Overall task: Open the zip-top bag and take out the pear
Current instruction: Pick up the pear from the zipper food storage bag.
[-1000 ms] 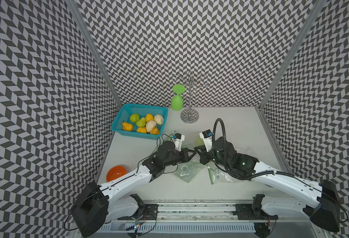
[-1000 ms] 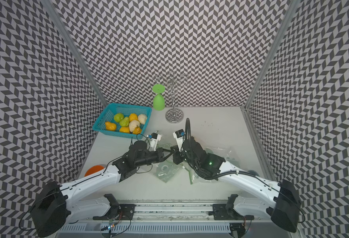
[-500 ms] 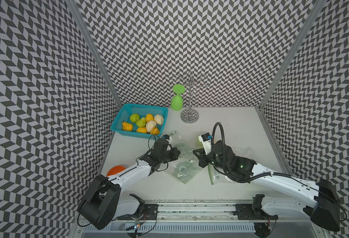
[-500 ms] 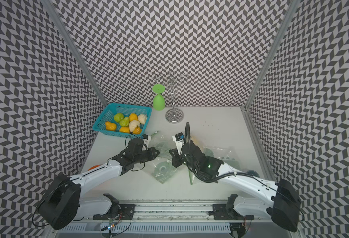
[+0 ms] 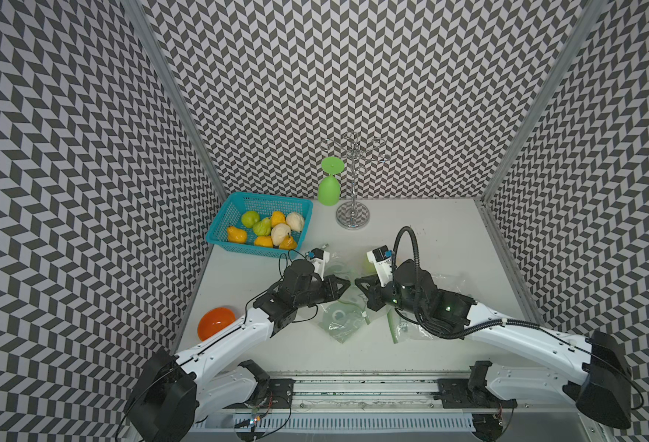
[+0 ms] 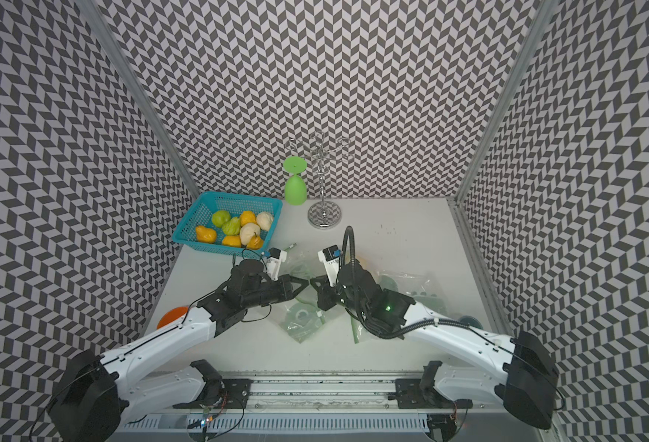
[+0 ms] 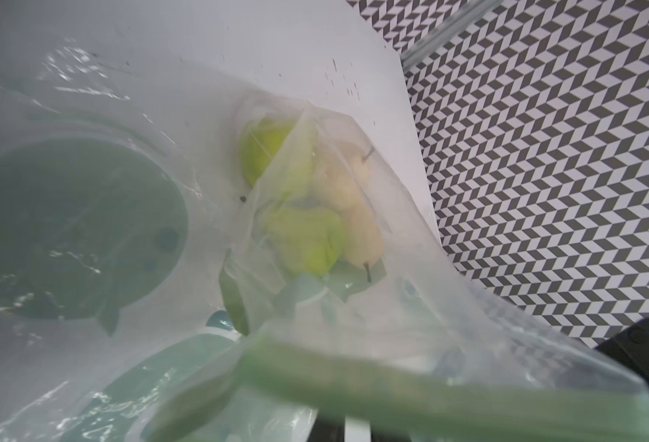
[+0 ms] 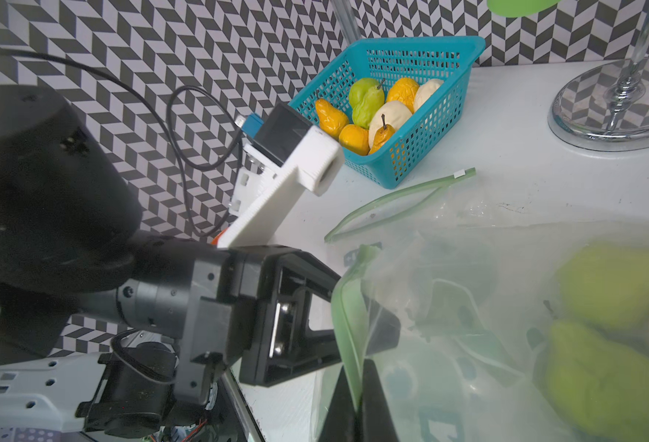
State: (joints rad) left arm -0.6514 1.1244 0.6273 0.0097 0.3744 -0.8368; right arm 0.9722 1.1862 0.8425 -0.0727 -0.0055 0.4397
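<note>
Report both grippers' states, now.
Left gripper: cannot be told; it sits at the green zip edge of the zip-top bag.
Right gripper: closed, pinching that zip edge.

A white tabletop [image 5: 430, 229], flecked with small dark specks toward the back, carries everything. At its far left corner sits a teal basket [image 5: 254, 249] of fruit, and just beside that, at the back, is the round chrome foot of a stand [image 5: 352, 220]. An orange bowl [image 5: 216, 327] lies at the left edge. Mid-table, an empty clear bag [image 5: 340, 323] lies flat. Beside it is a zip-top bag [image 8: 506, 306], and its end with the pears [image 7: 307, 237] rests on the surface.
</note>
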